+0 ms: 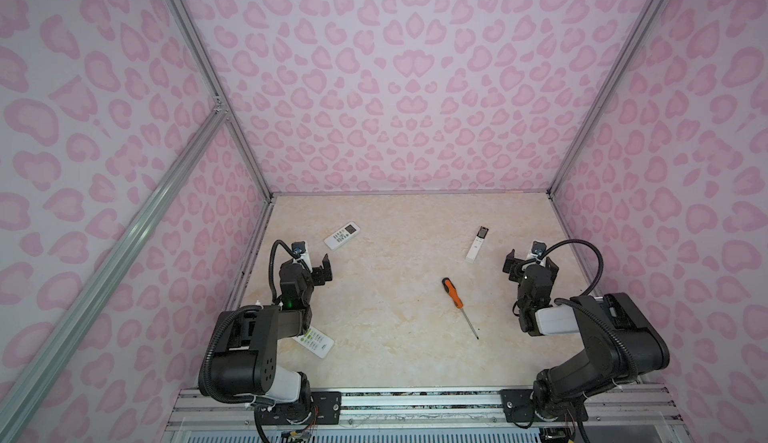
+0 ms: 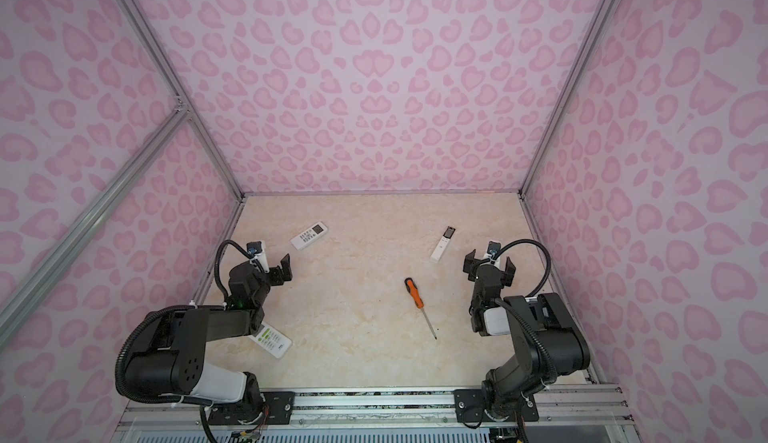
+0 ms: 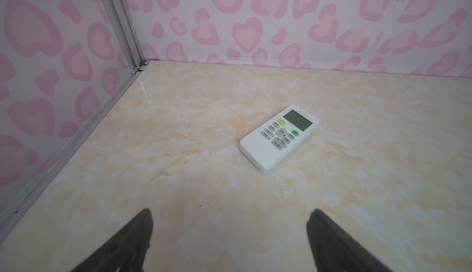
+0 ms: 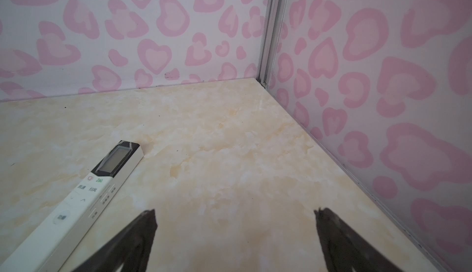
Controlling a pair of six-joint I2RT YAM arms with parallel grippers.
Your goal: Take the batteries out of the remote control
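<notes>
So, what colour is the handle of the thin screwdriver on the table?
Orange with black trim; the screwdriver handle shows best in a top view.

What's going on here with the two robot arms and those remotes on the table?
Neither arm is handling anything. The left gripper and right gripper both hang open and empty above the table. A wide white remote, a slim remote and a third remote, partly hidden under the left arm, lie buttons up, untouched. An orange-handled screwdriver lies between the arms. No batteries are in view, so the unloading has not begun.
</notes>
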